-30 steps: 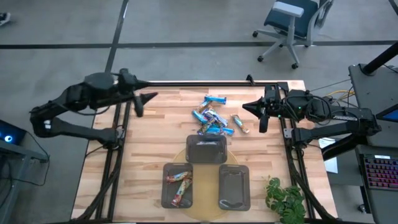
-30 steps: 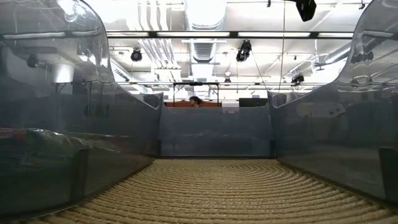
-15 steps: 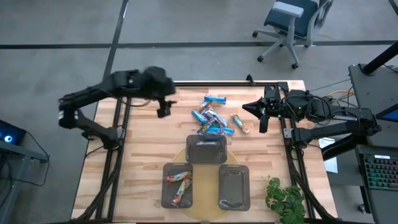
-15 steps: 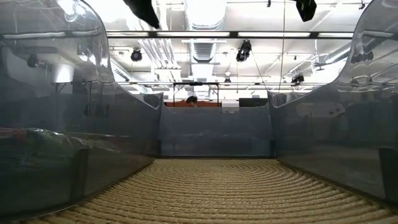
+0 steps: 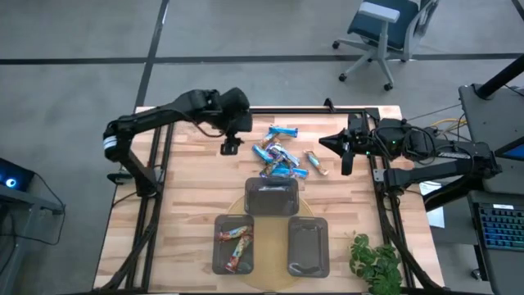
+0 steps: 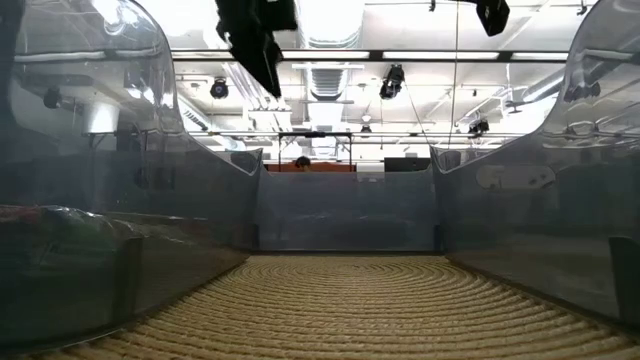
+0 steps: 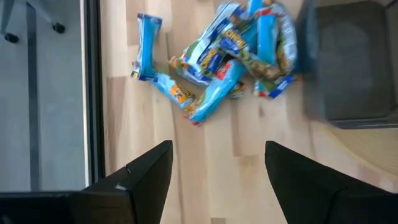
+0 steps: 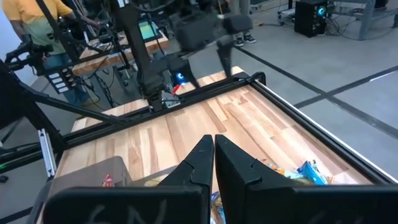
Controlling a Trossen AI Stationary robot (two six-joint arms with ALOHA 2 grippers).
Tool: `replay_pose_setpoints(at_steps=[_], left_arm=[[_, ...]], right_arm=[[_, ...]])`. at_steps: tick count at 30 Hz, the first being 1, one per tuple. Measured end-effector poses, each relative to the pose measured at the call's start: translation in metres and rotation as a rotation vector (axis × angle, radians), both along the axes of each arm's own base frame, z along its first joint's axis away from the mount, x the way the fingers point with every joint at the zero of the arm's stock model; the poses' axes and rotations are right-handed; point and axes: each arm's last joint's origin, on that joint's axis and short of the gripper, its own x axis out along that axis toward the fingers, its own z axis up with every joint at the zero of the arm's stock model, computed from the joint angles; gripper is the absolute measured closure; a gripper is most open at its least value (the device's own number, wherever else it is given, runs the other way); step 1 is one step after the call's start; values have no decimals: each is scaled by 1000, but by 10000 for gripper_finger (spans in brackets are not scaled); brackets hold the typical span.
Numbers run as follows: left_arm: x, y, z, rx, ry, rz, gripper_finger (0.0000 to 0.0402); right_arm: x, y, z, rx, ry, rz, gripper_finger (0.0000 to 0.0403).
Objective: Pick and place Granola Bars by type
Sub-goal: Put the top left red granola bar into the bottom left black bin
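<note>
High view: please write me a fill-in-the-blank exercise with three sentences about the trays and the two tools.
1. The table carries ___ dark trays.
2. The left tool, beside the heap of Granola Bars, is ___.
3. The right tool, waiting at the table's right edge, is ___.

Missing words: three; open; shut.

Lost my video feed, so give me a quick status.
Left gripper open, empty, above bare table beside the granola bar pile. Right gripper shut, empty, parked at the right edge. Some bars in the front-left tray. Nothing in the way.
</note>
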Motion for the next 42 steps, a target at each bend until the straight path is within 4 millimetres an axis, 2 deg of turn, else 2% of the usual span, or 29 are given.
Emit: replay_pose_setpoints(at_steps=[6,11,19,30,38,42], left_arm=[[11,20,-10,45,45,-74,165],[23,31,-29,7,84,-92,165],[39,38,-59,-21,172,-92,165],[53,43,-77,-14,178,-95,165],[56,44,-77,-43,135,-1,165],[61,46,-75,-130,44,224,165]], right_arm=[[0,0,-1,7,11,-1,394],[-1,0,-3,11,29,-2,394],[-1,0,-3,12,30,-3,394],[-1,0,-4,12,32,-6,394],[-1,0,-4,19,34,-8,394],[-1,0,-4,19,34,-8,394]])
